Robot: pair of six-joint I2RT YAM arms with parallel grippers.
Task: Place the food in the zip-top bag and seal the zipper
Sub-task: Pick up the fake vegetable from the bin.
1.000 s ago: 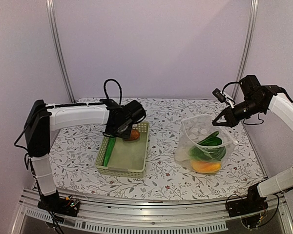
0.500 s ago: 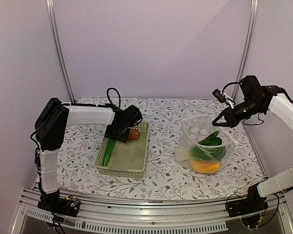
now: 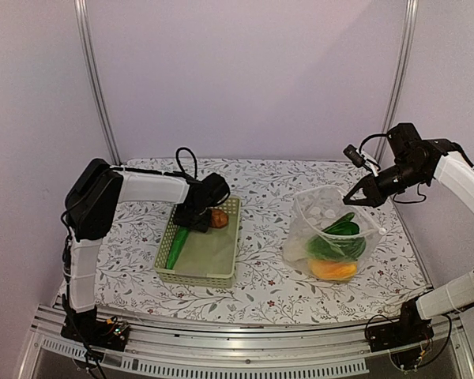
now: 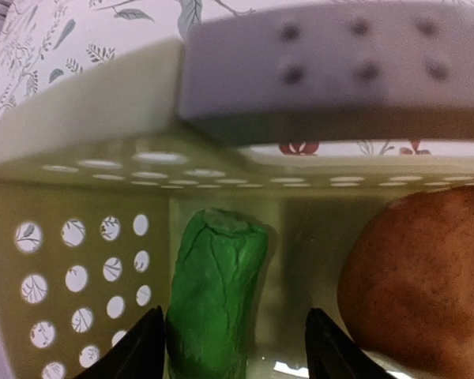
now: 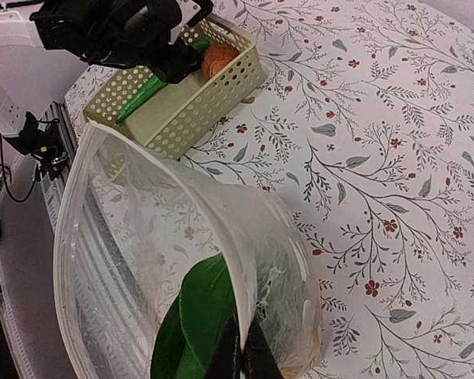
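Left end effector (image 3: pixel 191 219) sits low in the basket (image 3: pixel 196 278) at centre-left. Its fingers are spread to either side of a green vegetable (image 4: pixel 215 292), gripping nothing; whether one finger touches it is unclear. A brown piece (image 4: pixel 426 292) lies just right of the vegetable. Right end effector (image 3: pixel 357 197), right of centre, is clenched on the rim of the bag (image 3: pixel 312 207). The bag stands open on the surface (image 3: pixel 268 296), holding green food (image 3: pixel 337 237) and orange food (image 3: pixel 332 270).

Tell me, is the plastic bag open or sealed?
Open: the bag has its mouth spread in a wide loop, with green food visible inside.
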